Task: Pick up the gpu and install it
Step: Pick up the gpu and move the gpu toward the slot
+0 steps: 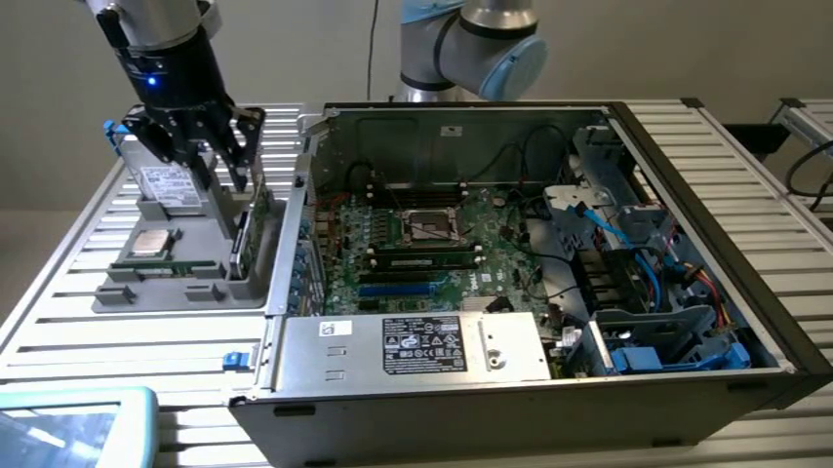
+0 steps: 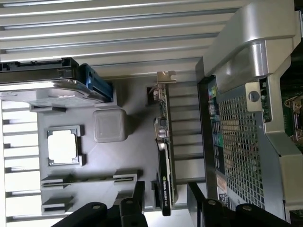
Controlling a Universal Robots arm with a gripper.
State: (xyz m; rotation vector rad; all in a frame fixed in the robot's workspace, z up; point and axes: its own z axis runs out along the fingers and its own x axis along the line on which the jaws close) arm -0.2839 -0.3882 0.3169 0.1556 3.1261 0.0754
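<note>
The gpu (image 1: 245, 236) (image 2: 164, 163) stands on its edge in a slot of the grey parts tray (image 1: 182, 288) (image 2: 137, 142), at the exterior view's left beside the open computer case (image 1: 521, 244). Its black face and green board show edge-on, with its metal bracket (image 2: 165, 77) at one end. My gripper (image 1: 206, 156) (image 2: 166, 201) hangs above the tray, open. Its two black fingers (image 2: 138, 195) stand on either side of the card's line and do not touch it.
The tray also holds a grey drive with a white label (image 1: 170, 185) (image 2: 42, 87), a processor (image 1: 150, 244) (image 2: 62, 146) and a narrow memory stick (image 1: 163, 265). The case's metal wall (image 2: 236, 137) rises close beside the gpu. The motherboard (image 1: 416, 244) lies inside the case.
</note>
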